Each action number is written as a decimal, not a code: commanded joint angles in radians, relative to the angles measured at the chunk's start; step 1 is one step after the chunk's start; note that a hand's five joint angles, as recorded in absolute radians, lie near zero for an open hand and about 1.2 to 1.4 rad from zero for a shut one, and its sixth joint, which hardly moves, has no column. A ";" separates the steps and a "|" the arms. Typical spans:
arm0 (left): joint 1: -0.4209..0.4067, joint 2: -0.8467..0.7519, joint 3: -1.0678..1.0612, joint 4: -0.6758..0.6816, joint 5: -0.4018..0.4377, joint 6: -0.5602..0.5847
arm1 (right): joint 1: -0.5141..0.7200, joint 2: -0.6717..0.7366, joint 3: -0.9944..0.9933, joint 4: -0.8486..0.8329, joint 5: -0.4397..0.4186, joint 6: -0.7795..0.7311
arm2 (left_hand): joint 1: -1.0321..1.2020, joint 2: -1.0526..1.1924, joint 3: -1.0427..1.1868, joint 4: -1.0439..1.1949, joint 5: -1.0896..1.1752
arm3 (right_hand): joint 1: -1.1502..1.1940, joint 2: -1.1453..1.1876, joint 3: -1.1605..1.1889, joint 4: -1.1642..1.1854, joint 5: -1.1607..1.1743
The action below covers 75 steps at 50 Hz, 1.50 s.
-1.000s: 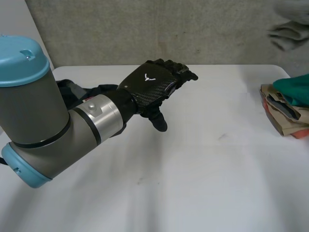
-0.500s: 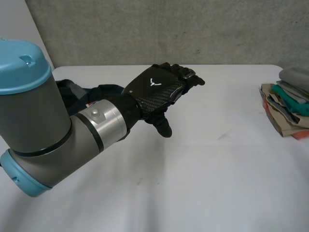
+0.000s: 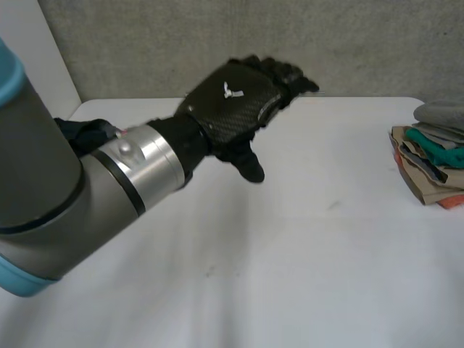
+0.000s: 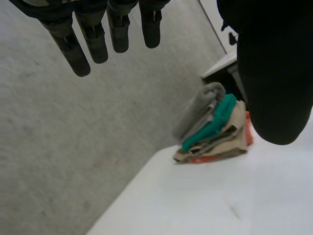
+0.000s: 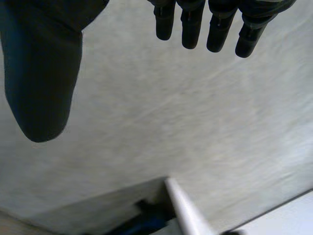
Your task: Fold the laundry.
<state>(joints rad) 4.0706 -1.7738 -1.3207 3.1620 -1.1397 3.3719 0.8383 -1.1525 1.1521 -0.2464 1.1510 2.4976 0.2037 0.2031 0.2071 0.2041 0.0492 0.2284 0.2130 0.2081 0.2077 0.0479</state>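
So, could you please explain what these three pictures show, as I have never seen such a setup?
This is a two-armed robot at a white table. Each grey arm ends in a black hand with fingers and a thumb. One picture looks down from a camera between and behind the arms; it shows the left hand raised over the table, fingers straight, holding nothing. The other two come from cameras on the wrists, looking along each palm. The left wrist view looks past its own hand to a pile of folded clothes on the table's right side: grey, teal, beige and orange. The right wrist view shows the right hand open too, facing a grey wall.
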 commanded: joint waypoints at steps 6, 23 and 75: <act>0.188 0.039 0.044 0.113 -0.258 0.024 | 0.448 -0.265 0.335 -0.407 -0.094 0.121 | 0.019 0.019 0.015 0.018 -0.001 | -0.054 -0.038 -0.034 -0.033 -0.048; 0.586 -0.464 0.083 0.153 -0.177 0.630 | 0.828 -0.245 0.712 -0.131 -0.249 0.034 | 0.048 0.049 0.045 0.048 0.028 | -0.054 -0.038 -0.034 -0.033 -0.048; -0.004 -0.209 -0.119 0.340 -0.126 -0.011 | 0.769 -0.259 0.718 -0.039 0.059 0.046 | 0.042 0.043 0.039 0.042 0.022 | -0.054 -0.038 -0.034 -0.033 -0.048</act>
<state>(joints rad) 4.0419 -2.1484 -1.3526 3.5056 -1.2096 3.3146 1.6252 -1.3979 1.8898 -0.2951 1.1997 2.5261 0.2567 0.2579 0.2591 0.2523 0.0725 0.2284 0.2129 0.2073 0.2077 0.0478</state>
